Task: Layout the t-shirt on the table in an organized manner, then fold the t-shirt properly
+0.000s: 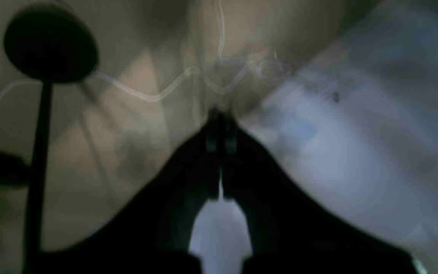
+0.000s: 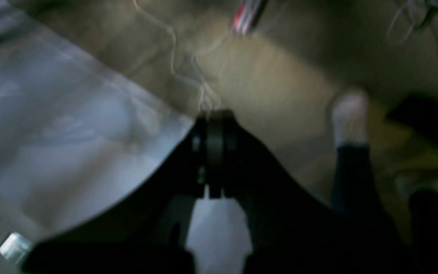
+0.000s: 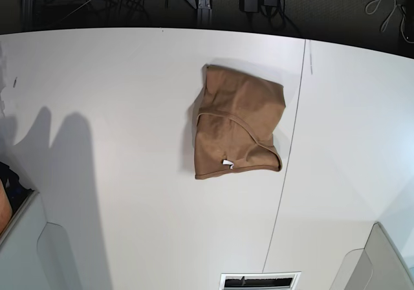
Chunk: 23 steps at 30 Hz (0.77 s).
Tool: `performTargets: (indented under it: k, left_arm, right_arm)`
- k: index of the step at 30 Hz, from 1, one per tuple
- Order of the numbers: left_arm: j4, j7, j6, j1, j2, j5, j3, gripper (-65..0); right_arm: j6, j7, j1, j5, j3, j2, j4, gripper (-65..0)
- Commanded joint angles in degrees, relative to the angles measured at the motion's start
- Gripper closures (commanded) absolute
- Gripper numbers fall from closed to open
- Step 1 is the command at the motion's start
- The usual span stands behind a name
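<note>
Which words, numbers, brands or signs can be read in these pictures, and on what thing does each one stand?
None can be read.
White tag on the t-shirt: too small to show any print.
Red and white thing in the right wrist view: blurred, nothing to read.
The table: no writing.

Evenly and brightly lit from above in the base view, sharp throughout, with soft grey shadows at left on the table [image 3: 129,76] and a thin shadow hugging the t-shirt [image 3: 236,122]. Dim and heavily motion-blurred in both wrist views; dark silhouettes at lower centre, pale bluish glare at right in the left one, at left in the right one.
</note>
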Motion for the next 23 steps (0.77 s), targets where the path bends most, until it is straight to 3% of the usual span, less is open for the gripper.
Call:
performTargets:
  k: [1, 3, 7, 15, 18, 23]
  left_arm:
    - [-2.1, -0.09, 1.25, -1.64, 0.0, 0.61, 1.31, 0.0]
    - [-7.82, -1.07, 3.04, -5.64, 1.05, 2.4, 4.83, 0.0]
    - [-20.22, -8.07, 7.52, -13.9, 3.85, 6.36, 11.41, 0.0]
    - [-45.48, -15.74, 7.52, -28.94, 12.44, 8.24, 19.76, 0.0]
    - [-49.31, -16.65, 7.5, -31.26, 14.29, 8.22, 20.0, 0.0]
    - [-49.55, -21.97, 7.5, -31.52, 14.53, 8.22, 19.98, 0.0]
  right_arm:
    - [-0.68, -1.25, 0.9, 0.39, -0.63, 0.46, -2.03, 0.0]
    - [-1.53, -3.1, 3.67, 0.35, -2.36, 0.44, -8.15, 0.0]
    - [-2.19, -3.39, 9.77, 0.15, -5.31, -0.22, -22.14, 0.0]
    - [-2.19, -0.63, 24.39, -4.87, -5.44, -6.56, -46.29, 0.0]
    - [-2.19, -0.04, 28.35, -5.42, -5.44, -8.44, -49.81, 0.0]
    - [-2.16, 3.06, 32.2, -5.44, -5.44, -10.75, -50.21, 0.0]
